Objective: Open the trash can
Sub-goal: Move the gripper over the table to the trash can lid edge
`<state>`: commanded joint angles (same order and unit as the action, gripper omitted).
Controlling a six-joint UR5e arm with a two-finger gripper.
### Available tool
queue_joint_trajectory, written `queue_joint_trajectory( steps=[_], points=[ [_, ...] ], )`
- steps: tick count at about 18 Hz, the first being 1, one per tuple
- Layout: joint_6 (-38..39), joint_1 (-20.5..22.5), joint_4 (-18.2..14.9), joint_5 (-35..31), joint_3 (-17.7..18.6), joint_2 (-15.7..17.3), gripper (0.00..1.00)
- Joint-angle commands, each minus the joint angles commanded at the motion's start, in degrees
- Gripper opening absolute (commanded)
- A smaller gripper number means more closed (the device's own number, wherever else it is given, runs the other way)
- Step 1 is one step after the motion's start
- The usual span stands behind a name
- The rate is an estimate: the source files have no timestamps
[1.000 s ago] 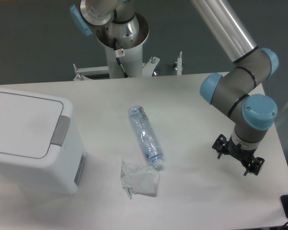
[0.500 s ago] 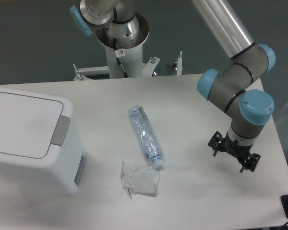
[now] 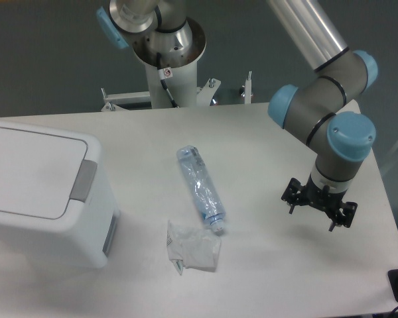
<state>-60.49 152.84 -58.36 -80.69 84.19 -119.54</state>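
The gripper (image 3: 318, 207) is now further to the left over the desk (image 3: 265, 278) than one second ago, a little closer to the trash can (image 3: 43, 192). It is also turned, so its black body lies more level.

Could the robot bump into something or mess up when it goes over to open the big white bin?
It might. The gripper is far to the right of the trash can, and the plastic bottle and crumpled wrapper lie between them, so a low sweep could knock them. The grey button is a narrow tab at the lid's edge, so a slightly off push might miss it or shove the bin instead.
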Motion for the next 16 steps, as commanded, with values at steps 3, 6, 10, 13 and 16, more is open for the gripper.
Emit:
queue_joint_trajectory(
  steps=[3, 6, 10, 13, 16],
  points=[
    [5.63, -2.1, -3.59, 1.06, 0.62, 2.29, 1.0],
    [11.25, -4.48, -7.38, 2.02, 0.71, 4.66, 1.0],
    [18.2, -6.24, -10.72, 5.89, 0.62, 8.0, 1.0],
    [21.81, -8.34, -12.65, 8.88, 0.36, 10.2, 1.0],
    [28.38, -10.81, -12.93, 12.65, -1.83, 11.34, 1.0]
  ],
)
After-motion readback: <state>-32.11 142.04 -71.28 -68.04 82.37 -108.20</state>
